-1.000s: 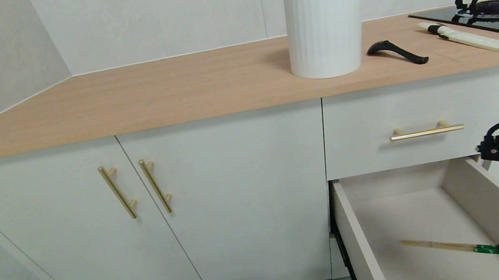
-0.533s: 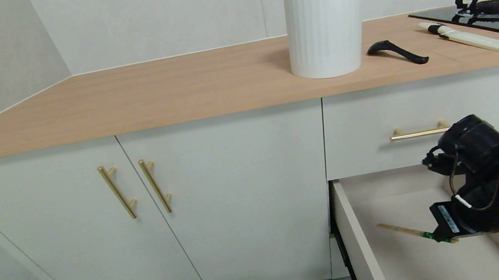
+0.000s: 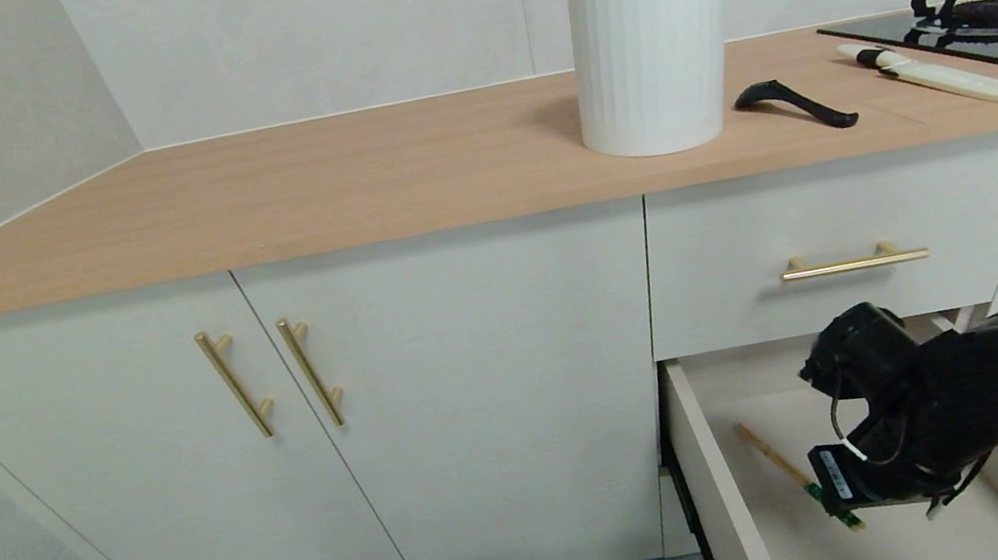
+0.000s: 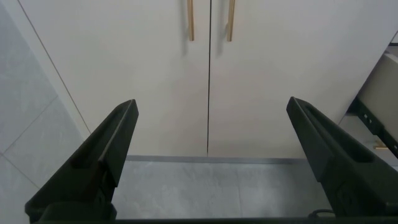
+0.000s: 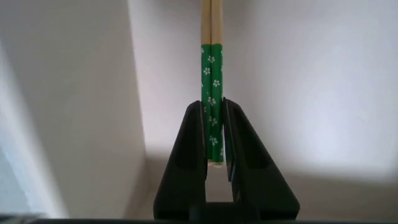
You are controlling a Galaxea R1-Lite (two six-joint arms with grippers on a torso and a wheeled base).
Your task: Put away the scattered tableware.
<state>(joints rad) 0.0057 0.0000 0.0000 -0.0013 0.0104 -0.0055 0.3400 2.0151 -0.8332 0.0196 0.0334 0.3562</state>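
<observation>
A pair of wooden chopsticks (image 3: 776, 457) with green flowered ends is pinched in my right gripper (image 3: 839, 507), low inside the open drawer (image 3: 713, 477) near its left wall. In the right wrist view the chopsticks (image 5: 211, 74) run straight out from between the shut fingers (image 5: 189, 134), and my right gripper (image 5: 213, 134) clamps the green part. On the countertop lie a black-handled utensil (image 3: 794, 105) and a white knife (image 3: 926, 73). My left gripper (image 4: 208, 155) stands open in front of the cabinet doors, with nothing between its fingers.
A tall white ribbed container (image 3: 645, 27) stands on the wooden countertop (image 3: 242, 196). A gas hob (image 3: 994, 25) sits at the far right. Above the open drawer is a shut drawer with a gold handle (image 3: 853, 263). Two cabinet doors with gold handles (image 3: 271, 374) are to the left.
My right arm has swung left and down into the drawer with the chopsticks, from the drawer's right side to its left wall. The chopsticks now point toward the drawer's back.
</observation>
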